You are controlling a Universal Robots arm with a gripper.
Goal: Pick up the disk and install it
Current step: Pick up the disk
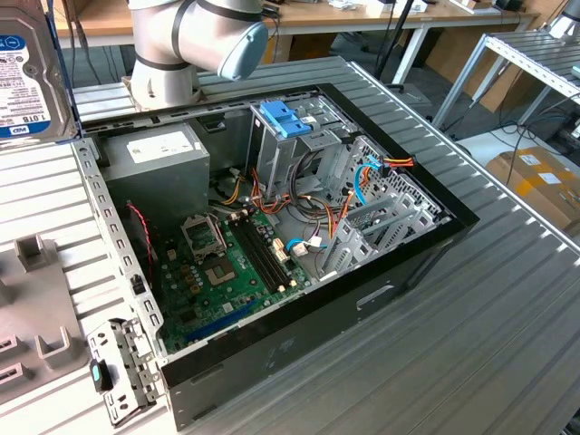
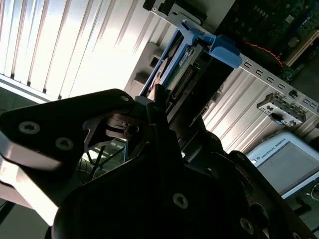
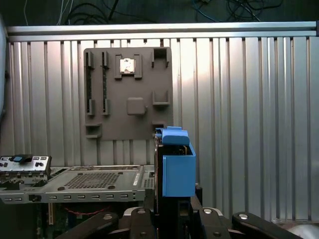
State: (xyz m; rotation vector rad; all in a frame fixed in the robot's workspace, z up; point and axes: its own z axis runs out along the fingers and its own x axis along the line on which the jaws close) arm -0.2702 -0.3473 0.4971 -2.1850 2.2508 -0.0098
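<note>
One black two-finger gripper (image 3: 173, 206) is closed on the disk (image 1: 27, 82), a flat, dark-cased hard drive with a label that is blue above and white below. In both wrist views the drive stands on edge between the gripper's dark fingers (image 2: 115, 107). A bright blue plastic bracket (image 3: 178, 169) sits on the end of the drive farthest from the gripper's body.

In the exterior view the disk is at the exterior view's left edge with its label facing the camera. It is outside the walls of the open black computer case (image 1: 435, 227). The grey robot arm with a pale blue joint cap (image 1: 195, 36) rises behind the case.

In the first wrist view, a flat grey fixture plate with raised pockets (image 3: 127, 94) lies beyond the gripped drive on the ribbed aluminium table (image 3: 249, 99). A perforated metal edge of the case (image 3: 89, 181) lies just beside the gripper.

Inside the case, well apart from the gripper and its load, are a green motherboard (image 1: 227, 263), a big grey box with a white sticker (image 1: 154, 154) and a metal cage with a blue plastic top (image 1: 285, 118).
</note>
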